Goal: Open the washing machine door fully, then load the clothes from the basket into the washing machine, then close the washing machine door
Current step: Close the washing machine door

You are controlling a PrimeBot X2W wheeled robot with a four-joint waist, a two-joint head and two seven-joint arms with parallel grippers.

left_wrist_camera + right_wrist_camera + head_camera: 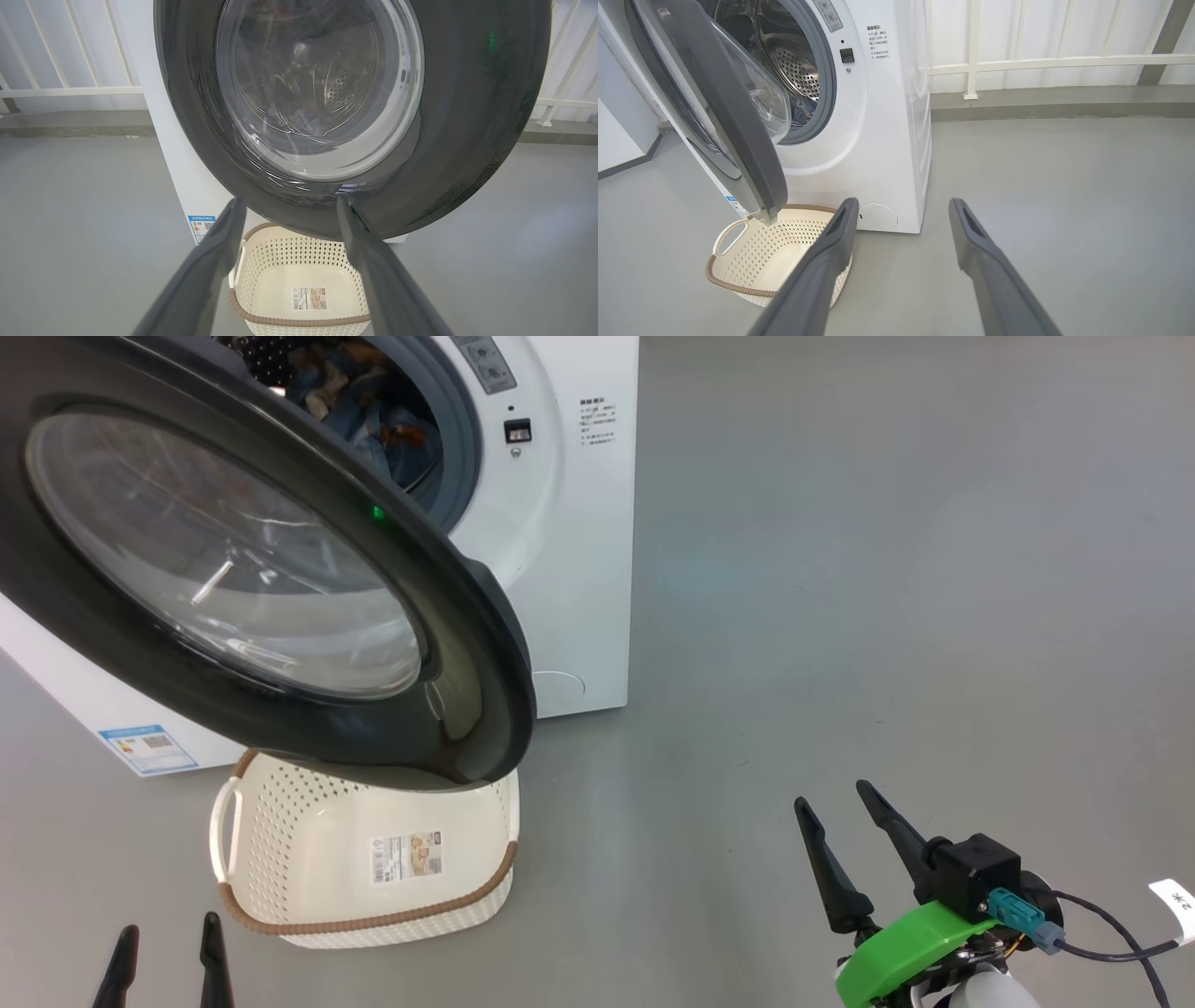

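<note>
The light blue printed clothes lie inside the big white front-loading washing machine; the small cream perforated plastic basket sits empty on the grey floor, under the large round black-rimmed glass door, which stands swung out. Both tools gape wide, holding nothing. The left tool faces the door's outer face and looks the nearer; the right tool hangs well apart, beyond its free edge

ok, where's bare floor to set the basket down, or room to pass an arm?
Widest: floor right of the washing machine, up to the right pincer. Smaller strip left of the basket. Crowded: the washing machine door overhangs the basket.
</note>
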